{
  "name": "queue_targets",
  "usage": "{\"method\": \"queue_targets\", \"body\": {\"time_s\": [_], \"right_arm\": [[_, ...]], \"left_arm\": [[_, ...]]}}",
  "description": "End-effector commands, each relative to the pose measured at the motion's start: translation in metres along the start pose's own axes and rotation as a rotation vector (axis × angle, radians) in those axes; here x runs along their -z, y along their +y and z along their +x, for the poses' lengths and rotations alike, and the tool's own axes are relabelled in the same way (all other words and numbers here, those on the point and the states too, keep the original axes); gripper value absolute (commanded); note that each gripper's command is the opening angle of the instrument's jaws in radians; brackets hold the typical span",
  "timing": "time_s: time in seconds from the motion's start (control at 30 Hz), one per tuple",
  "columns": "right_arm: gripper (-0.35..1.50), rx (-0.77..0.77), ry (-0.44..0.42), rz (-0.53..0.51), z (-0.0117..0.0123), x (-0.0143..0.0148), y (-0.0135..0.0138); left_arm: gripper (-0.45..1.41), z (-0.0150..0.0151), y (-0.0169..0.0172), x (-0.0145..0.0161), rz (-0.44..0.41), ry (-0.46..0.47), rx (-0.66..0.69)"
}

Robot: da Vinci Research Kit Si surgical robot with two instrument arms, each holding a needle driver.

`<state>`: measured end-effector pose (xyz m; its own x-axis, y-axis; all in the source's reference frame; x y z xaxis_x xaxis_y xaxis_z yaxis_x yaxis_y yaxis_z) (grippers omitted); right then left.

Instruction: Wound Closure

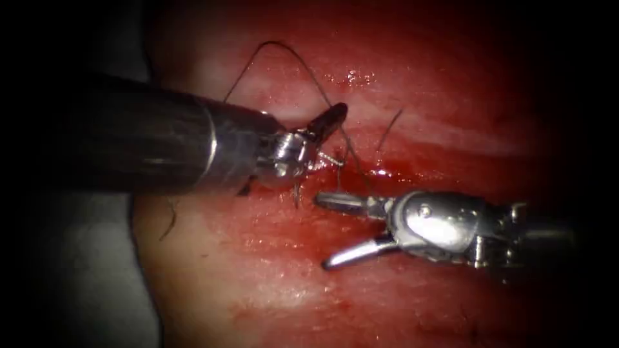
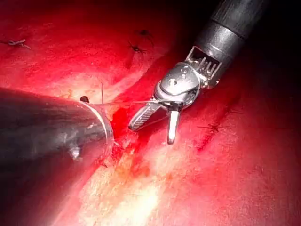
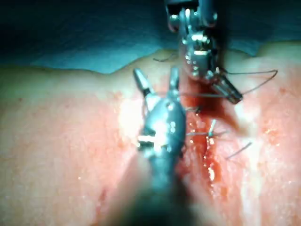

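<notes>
The left tool's jaws (image 1: 329,120) are shut on the dark thread (image 1: 274,45) just above the cut (image 1: 387,173). The thread arches up over the tissue (image 1: 271,283) and runs from the jaws down into the wet cut. Just below the cut, the right tool (image 1: 322,232) stands open with the thread across its jaws near their base, its upper jaw close to the thread. In the left wrist view the thread (image 2: 127,102) stretches taut towards the open right tool (image 2: 151,133). The right wrist view has the open right tool (image 3: 156,73) and the shut left tool (image 3: 228,92). I cannot make out the needle.
Red fluid (image 1: 361,169) pools in the cut between the two tools. Short cut thread ends stick up by the cut (image 1: 391,127) and at an earlier stitch (image 1: 296,193). A loose dark thread end (image 1: 169,222) lies at the tissue's left edge, beside grey cloth (image 1: 77,277).
</notes>
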<state>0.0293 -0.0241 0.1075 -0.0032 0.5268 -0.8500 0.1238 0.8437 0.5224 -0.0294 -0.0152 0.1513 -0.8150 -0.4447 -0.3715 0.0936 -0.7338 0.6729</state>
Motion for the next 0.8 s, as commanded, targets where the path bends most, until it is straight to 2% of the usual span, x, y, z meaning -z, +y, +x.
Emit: {"method": "queue_targets", "body": {"time_s": [0.03,0.13,0.2,0.33,0.37,0.4,0.67,0.8], "right_arm": [[0.94,-0.004,0.013,0.012,-0.0008,-0.0007,-0.0006],[0.91,-0.005,0.038,0.012,-0.0005,-0.0006,-0.0004],[0.91,-0.011,0.106,-0.032,0.0002,0.0000,0.0003],[0.91,-0.040,0.151,-0.179,0.0017,0.0018,0.0024],[0.91,-0.047,0.149,-0.222,0.0018,0.0021,0.0027],[0.91,-0.047,0.149,-0.222,0.0018,0.0021,0.0027],[0.89,-0.068,0.115,-0.520,0.0012,0.0056,0.0042],[0.84,-0.098,0.087,-0.607,0.0003,0.0068,0.0042]], "left_arm": [[-0.45,0.0005,0.0012,-0.0003,-0.003,0.001,0.002],[-0.45,0.0005,0.0016,-0.0002,-0.007,0.003,0.003],[-0.45,0.0006,0.0022,0.0002,-0.006,0.007,0.021],[-0.45,0.0016,0.0039,0.0016,-0.008,0.015,0.019],[-0.45,0.0018,0.0042,0.0018,-0.010,0.016,0.017],[-0.45,0.0018,0.0042,0.0018,-0.010,0.016,0.017],[-0.45,0.0041,0.0056,0.0044,-0.020,0.015,0.019],[-0.45,0.0052,0.0060,0.0054,-0.021,0.009,0.017]]}}
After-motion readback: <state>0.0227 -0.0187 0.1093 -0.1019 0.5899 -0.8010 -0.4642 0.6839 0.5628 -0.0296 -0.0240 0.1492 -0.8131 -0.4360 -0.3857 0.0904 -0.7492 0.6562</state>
